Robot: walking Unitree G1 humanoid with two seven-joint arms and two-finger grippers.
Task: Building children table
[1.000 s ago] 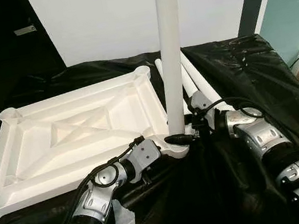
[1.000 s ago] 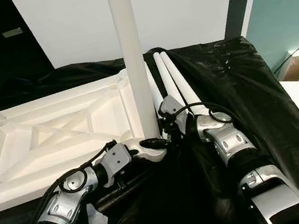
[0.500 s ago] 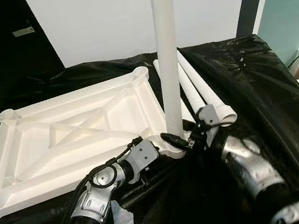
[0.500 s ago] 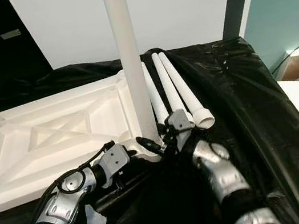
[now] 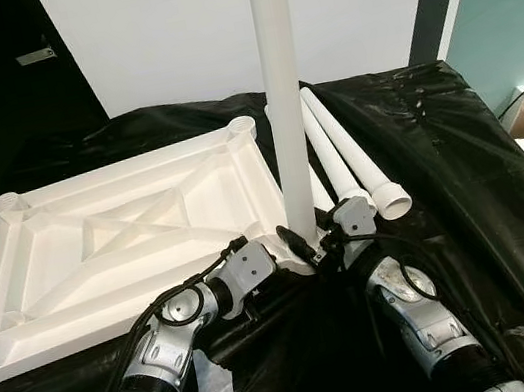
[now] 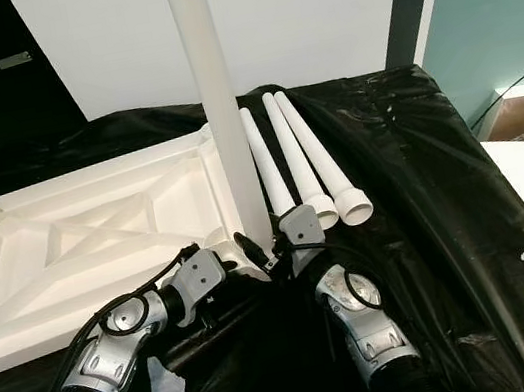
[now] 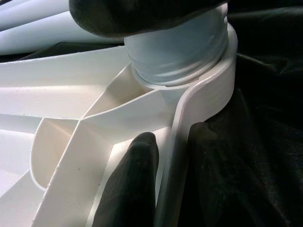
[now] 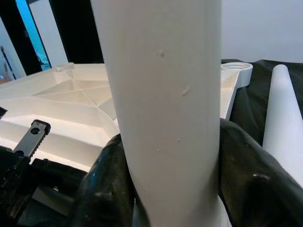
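1. Nearest, the left gripper has its fingers clamped on the rim of the upturned white tabletop, one inside, one outside.
2. Beside it, the right gripper grips the base of the upright leg, a smooth white tube standing vertical in the near corner socket.
3. Beyond, three spare legs lie pointing away on the crinkled black sheet covering the surface.
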